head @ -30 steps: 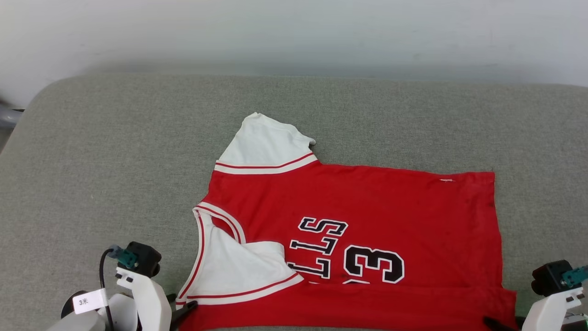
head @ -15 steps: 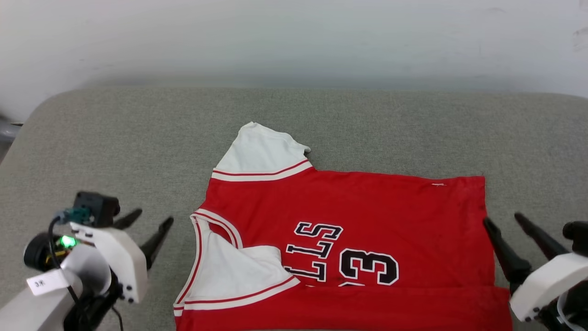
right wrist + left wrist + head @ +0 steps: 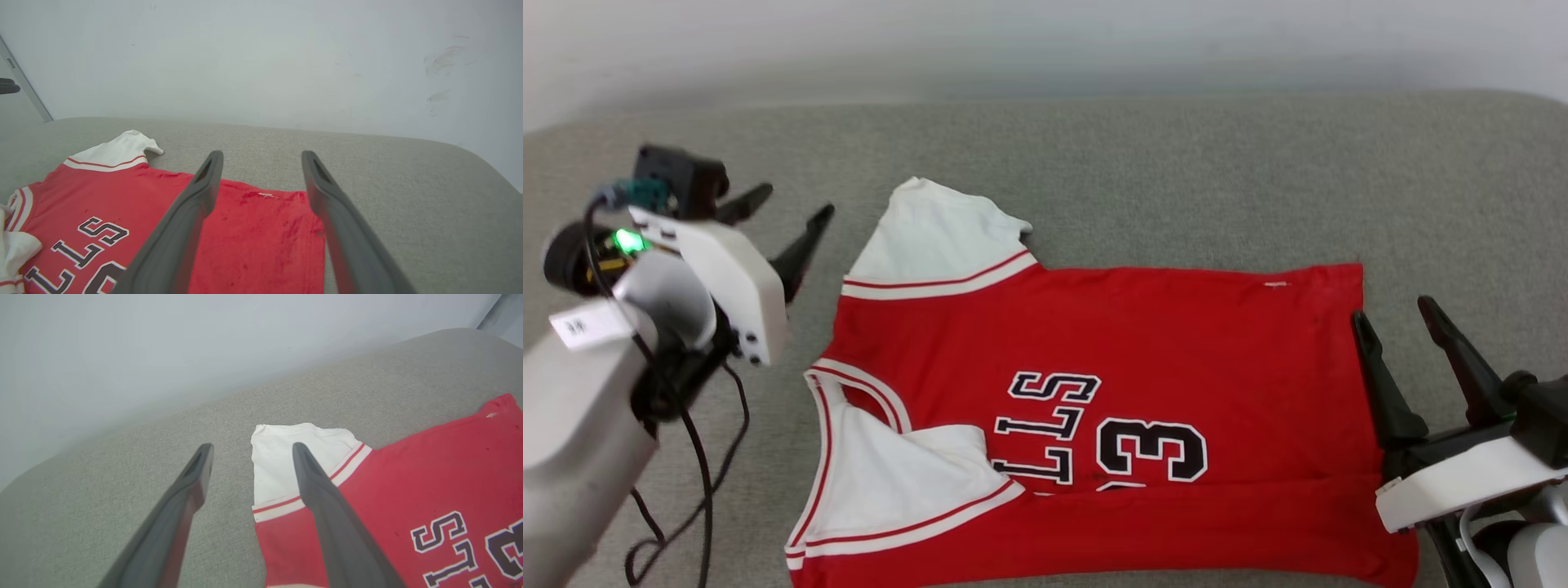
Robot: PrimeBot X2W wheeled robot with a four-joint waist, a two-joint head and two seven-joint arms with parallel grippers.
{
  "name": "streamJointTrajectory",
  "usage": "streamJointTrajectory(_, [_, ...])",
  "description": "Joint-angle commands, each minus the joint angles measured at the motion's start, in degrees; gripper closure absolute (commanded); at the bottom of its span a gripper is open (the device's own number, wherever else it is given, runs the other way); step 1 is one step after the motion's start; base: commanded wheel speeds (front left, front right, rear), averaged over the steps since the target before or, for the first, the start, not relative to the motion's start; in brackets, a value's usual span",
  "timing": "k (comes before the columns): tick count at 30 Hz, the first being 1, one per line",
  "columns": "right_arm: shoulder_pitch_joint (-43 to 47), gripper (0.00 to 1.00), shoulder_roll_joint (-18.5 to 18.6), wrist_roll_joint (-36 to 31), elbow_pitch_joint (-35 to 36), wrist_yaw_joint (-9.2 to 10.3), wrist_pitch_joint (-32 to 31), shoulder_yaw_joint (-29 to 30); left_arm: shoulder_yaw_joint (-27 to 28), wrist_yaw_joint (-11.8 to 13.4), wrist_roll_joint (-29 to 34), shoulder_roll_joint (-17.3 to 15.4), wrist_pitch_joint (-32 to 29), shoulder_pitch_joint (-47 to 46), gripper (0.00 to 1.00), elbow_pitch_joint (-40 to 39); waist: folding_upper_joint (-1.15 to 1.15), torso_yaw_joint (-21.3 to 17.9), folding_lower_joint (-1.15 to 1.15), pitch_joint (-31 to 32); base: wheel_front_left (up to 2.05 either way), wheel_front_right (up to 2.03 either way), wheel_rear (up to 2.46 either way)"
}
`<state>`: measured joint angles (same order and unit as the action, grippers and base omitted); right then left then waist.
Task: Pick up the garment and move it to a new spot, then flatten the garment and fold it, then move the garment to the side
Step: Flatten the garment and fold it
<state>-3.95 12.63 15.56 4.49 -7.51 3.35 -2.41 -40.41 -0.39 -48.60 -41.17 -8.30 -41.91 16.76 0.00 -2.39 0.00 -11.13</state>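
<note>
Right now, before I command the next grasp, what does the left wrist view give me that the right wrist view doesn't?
Left wrist view: the left end effector, open, aimed at the far white sleeve's outer edge. Right wrist view: the right end effector, open, above the hem corner, plus the neckline and scuffs on the wall. Shared: the red garment, its black letters, that sleeve, the grey cushion.

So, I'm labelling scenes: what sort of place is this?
Probably a lab or test room: a grey cushion against a bare white wall, one jersey laid out.
</note>
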Motion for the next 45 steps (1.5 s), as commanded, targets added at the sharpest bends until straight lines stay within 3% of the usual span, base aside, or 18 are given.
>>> streamJointTrajectory(1, [-1.4, 0.0, -0.5, 0.0, 0.5, 0.05, 0.5, -0.2, -0.1, -0.5, 0.1, -0.1, -0.7, -1.4, 0.0, 0.5, 0.0, -1.7, 0.0, -2.4, 0.0, 0.0, 0.0])
streamJointTrajectory(8, [-3.9, 0.0, -0.6, -1.0, 1.2, 0.05, 1.1, -1.2, -2.1, -4.2, -3.5, 0.3, -18.6, -13.7, 0.0, 6.3, 0.0, -4.3, 0.0, -9.1, 0.0, 0.0, 0.0])
streamJointTrajectory(16, [-6.3, 0.0, -0.4, -0.9, 1.2, 0.05, 1.9, -1.8, -4.2, -5.6, -5.2, 0.7, -32.4, -23.7, 0.0, 10.3, 0.0, -6.5, 0.0, -14.9, 0.0, 0.0, 0.0])
streamJointTrajectory(25, [-8.8, 0.0, 0.0, -1.0, 1.3, 0.05, 2.4, -2.5, -5.9, -6.3, -4.3, 1.7, -38.8, -31.4, 0.0, 13.0, 0.0, -7.9, 0.0, -20.5, 0.0, 0.0, 0.0])
streamJointTrajectory(34, [-9.9, 0.0, 0.0, -0.5, 0.4, 0.05, 3.0, -2.6, -11.2, -6.9, -2.7, 2.6, -42.2, -31.4, 0.0, 16.5, 0.0, -8.2, 0.0, -22.3, 0.0, 0.0, 0.0])
streamJointTrajectory(35, [-10.1, 0.0, 0.1, -0.5, 0.3, 0.05, 2.9, -2.5, -11.5, -7.0, -2.8, 2.5, -42.0, -31.1, 0.56, 16.7, 0.0, -8.3, 0.0, -22.3, 0.0, 0.0, 0.0])
streamJointTrajectory(36, [-10.2, 0.0, 0.1, -0.5, 0.3, 0.05, 2.9, -2.3, -11.8, -7.0, -2.8, 2.4, -41.5, -30.8, 1.0, 16.8, 0.0, -8.3, 0.0, -22.2, 0.0, 0.0, 0.0])
streamJointTrajectory(41, [-10.9, 0.0, 0.9, 0.0, 0.7, 0.05, 2.1, -1.5, -12.6, -7.0, -3.6, 2.6, -38.5, -30.0, 1.0, 17.2, 0.0, -7.8, 0.0, -21.0, 0.0, 0.0, 0.0])
streamJointTrajectory(45, [-12.4, 0.0, 3.9, 0.3, 1.9, 0.05, -1.4, -1.2, -13.0, -7.0, -4.4, 2.9, -34.6, -30.7, 1.0, 16.0, 0.0, -6.9, 0.0, -19.0, 0.0, 0.0, 0.0])
